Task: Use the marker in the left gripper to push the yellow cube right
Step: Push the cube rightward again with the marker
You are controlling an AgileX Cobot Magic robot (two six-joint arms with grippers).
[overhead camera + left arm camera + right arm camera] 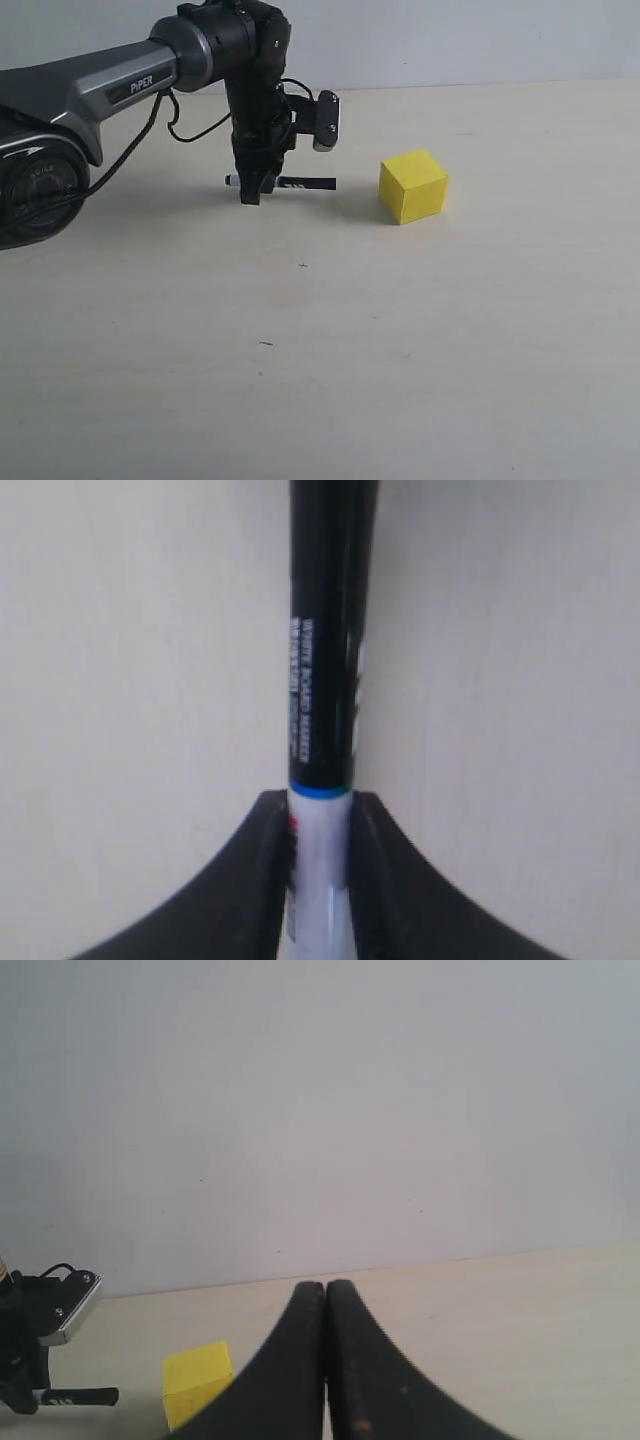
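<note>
The yellow cube [413,185] sits on the pale table, right of centre in the exterior view; the right wrist view also catches the cube [197,1381]. My left gripper [252,188] points down at the table to the cube's left, shut on the marker [300,183]. The marker lies level just above the table, its black end aimed at the cube with a gap between them. In the left wrist view the two black fingers [270,865] clamp the marker's white barrel [320,850], the black half running away from them. My right gripper [326,1300] is shut with nothing in it, off to the right of the cube.
The dark grey arm marked "PiPER" [110,90] reaches in from the left with a looping black cable. A pale wall [320,1110] stands behind the table's far edge.
</note>
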